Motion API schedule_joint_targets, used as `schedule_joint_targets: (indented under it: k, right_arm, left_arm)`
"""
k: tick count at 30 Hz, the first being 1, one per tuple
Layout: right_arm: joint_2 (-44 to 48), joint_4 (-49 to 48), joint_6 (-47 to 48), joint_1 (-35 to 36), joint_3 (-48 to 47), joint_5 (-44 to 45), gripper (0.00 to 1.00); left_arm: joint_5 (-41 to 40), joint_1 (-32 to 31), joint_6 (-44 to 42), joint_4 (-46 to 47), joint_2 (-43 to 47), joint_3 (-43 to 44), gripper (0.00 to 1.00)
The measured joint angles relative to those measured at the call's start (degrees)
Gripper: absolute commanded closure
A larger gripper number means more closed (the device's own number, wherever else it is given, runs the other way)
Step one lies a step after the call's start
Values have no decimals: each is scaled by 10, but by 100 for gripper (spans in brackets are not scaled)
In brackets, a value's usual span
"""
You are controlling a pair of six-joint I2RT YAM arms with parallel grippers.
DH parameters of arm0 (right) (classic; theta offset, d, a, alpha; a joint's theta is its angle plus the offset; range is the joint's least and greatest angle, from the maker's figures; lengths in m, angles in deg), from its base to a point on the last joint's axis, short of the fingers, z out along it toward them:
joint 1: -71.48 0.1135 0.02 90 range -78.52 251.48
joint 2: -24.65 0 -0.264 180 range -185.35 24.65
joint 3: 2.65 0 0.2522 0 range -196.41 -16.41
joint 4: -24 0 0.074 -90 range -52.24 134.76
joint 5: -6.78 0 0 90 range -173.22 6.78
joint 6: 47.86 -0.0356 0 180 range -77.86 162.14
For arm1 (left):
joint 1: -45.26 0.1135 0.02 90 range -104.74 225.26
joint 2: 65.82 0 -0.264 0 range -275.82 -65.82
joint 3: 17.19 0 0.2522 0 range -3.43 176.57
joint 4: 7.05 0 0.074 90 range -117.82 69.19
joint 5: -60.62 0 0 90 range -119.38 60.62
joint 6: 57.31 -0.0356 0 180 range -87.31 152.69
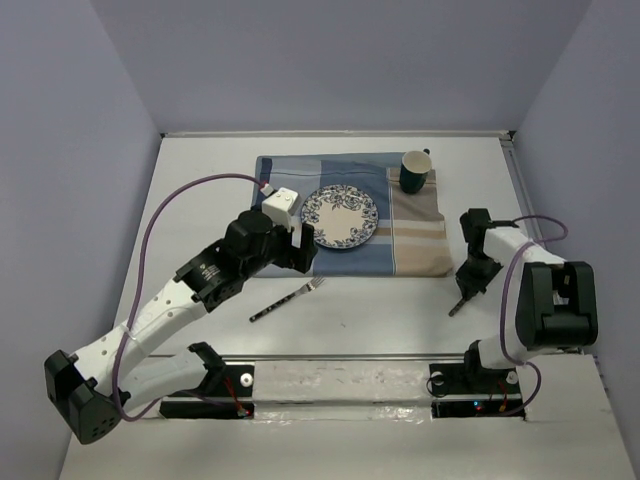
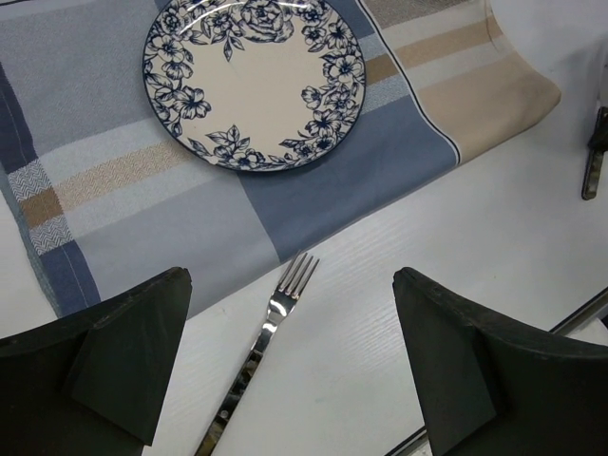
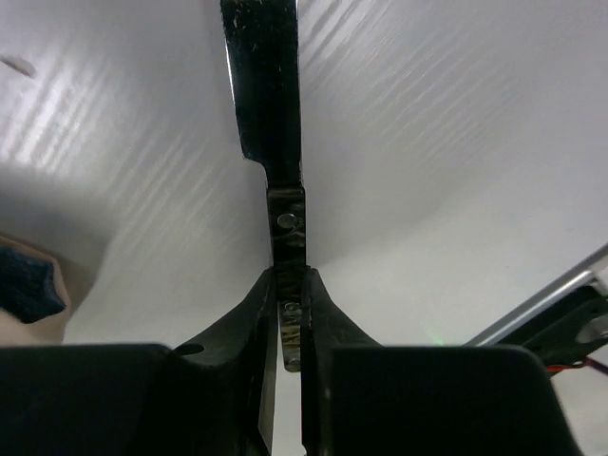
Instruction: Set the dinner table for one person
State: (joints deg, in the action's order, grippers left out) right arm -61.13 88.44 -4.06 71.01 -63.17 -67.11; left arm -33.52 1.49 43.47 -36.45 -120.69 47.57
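Top external view: one dinner table (image 1: 380, 325) underlies everything, bearing one striped cloth (image 1: 350, 262), one plate (image 1: 340, 217) and one cup (image 1: 415, 171) on that cloth, and one fork (image 1: 289, 300) on bare tabletop.
Left wrist view: left gripper (image 2: 290, 323), fingers spread wide, above the fork.
Right wrist view: right gripper (image 3: 289, 313) pinching one knife (image 3: 266, 76) at its riveted handle.

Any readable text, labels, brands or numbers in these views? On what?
None can be read in any view.
The plate carries only a blue flower pattern, and the striped cloth only woven bands.
The mug, the fork and the knife in the right gripper show no marking.
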Motion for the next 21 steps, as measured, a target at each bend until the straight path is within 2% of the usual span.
schedule_joint_targets:
  k: [3, 6, 10, 12, 14, 17, 21]
  right_arm:
    - [8, 16, 26, -2, -33, 40, 100]
    - [46, 28, 75, 6, -106, 58, 100]
    - [89, 17, 159, 65, -240, 43, 100]
    - [89, 11, 191, 101, -282, 21, 100]
    - [68, 3, 229, 159, -328, -13, 100]
    - [17, -6, 268, 209, -357, -65, 100]
    - [-53, -10, 294, 223, -360, -114, 100]
  left_arm:
    - [-5, 0, 0, 0, -8, 0, 1]
    - [-7, 5, 4, -1, -20, 0, 1]
    - [-20, 24, 28, -26, -35, 0, 1]
    - [-20, 56, 55, -53, -42, 0, 1]
    - [-17, 84, 80, -75, -48, 0, 1]
    - [10, 114, 119, -91, -50, -16, 1]
    - [35, 132, 145, -129, -54, -39, 1]
